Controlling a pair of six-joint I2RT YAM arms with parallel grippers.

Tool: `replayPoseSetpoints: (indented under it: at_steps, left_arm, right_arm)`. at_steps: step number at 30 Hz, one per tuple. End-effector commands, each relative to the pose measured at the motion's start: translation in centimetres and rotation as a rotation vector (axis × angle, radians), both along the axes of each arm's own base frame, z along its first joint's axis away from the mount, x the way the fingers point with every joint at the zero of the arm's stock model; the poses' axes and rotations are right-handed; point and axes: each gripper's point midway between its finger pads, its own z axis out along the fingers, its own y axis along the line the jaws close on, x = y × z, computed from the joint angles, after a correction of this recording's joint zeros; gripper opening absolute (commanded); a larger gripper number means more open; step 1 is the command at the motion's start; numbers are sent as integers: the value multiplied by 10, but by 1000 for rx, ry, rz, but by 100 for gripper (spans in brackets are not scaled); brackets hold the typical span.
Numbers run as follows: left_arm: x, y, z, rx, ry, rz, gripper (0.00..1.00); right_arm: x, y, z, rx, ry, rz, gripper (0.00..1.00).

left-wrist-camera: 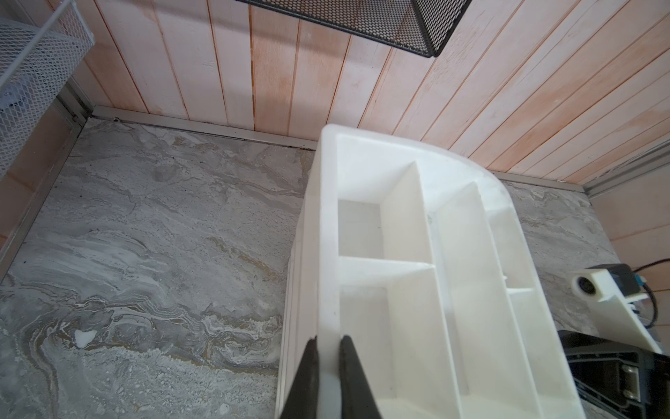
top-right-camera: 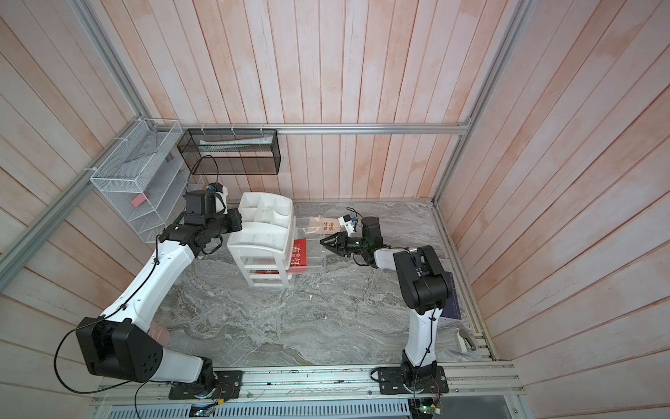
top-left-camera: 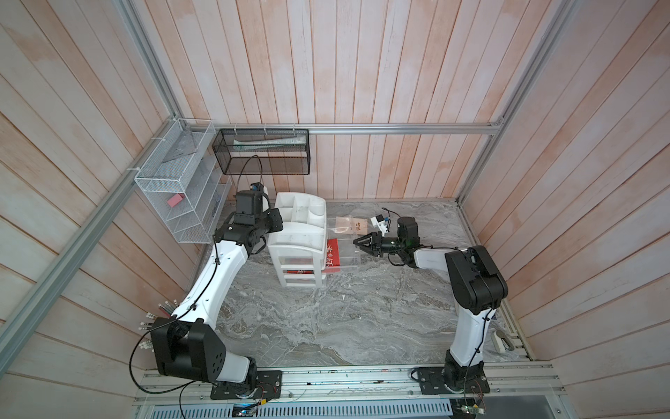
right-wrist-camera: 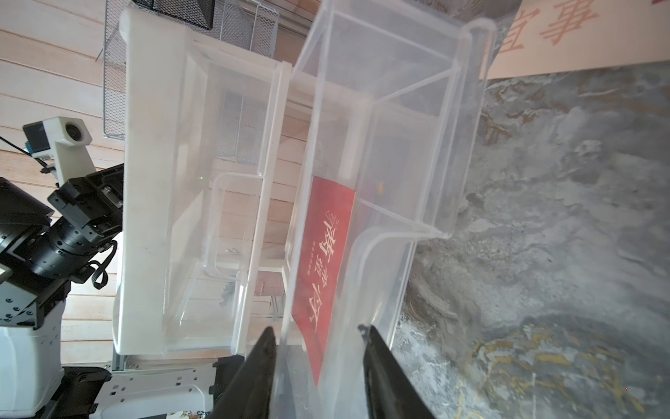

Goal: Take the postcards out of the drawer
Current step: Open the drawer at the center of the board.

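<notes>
Nearest the arm bases, a lower drawer (top-left-camera: 300,272) of the white organizer (top-left-camera: 295,246) is closed, and a second red postcard (top-right-camera: 266,271) shows through the slots in the organizer's side. Above it the clear drawer (top-left-camera: 350,261) is pulled far out over the desk (top-left-camera: 326,319). The red postcard (right-wrist-camera: 322,261) lies flat on its floor at the inner end, partly under the organizer's body in both top views.

The right end effector (right-wrist-camera: 319,348) is at the drawer's outer end. Its jaws are half apart with the drawer's clear end between them. I cannot tell whether they press on it.

Just beyond, the beige postcard (top-left-camera: 350,225) lies on the desk outside the drawer. Farthest back, the left end effector (left-wrist-camera: 328,342) is pinched narrow on the organizer's rear wall, and I judge that it is steadying the unit.

Risks, as I judge them:
- A thin card lying flat on smooth plastic gives a finger no edge to get under, so it may slide deeper beneath the organizer.
- A push on a drawer drawn out this far could tip it or pull it free.
- The left pinch is on a thin wall, so a slip there would let the whole organizer shift.
- The lower drawer is not yet open.
</notes>
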Motion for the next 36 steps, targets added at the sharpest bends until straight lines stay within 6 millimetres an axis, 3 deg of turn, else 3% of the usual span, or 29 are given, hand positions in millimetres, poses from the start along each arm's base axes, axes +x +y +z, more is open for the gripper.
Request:
replayPoseSetpoints:
  at_steps: [1,11,19,31,36]
  left_arm:
    - [-12,21,-37,70,116,69,0]
    - [-13,19,-35,48,104,70,0]
    - [-17,11,-16,-17,33,46,0]
    - [-17,4,-18,-40,34,10,0]
    - [-18,5,-17,-39,30,16,0]
  right_arm:
    - [-2,-9,14,5,-57,-1,40]
    - [-4,-10,8,9,-47,-3,39]
    - [-1,-11,3,3,-44,-8,39]
    - [15,-10,2,-5,-54,-4,39]
    - [11,-12,1,-12,-51,-12,39]
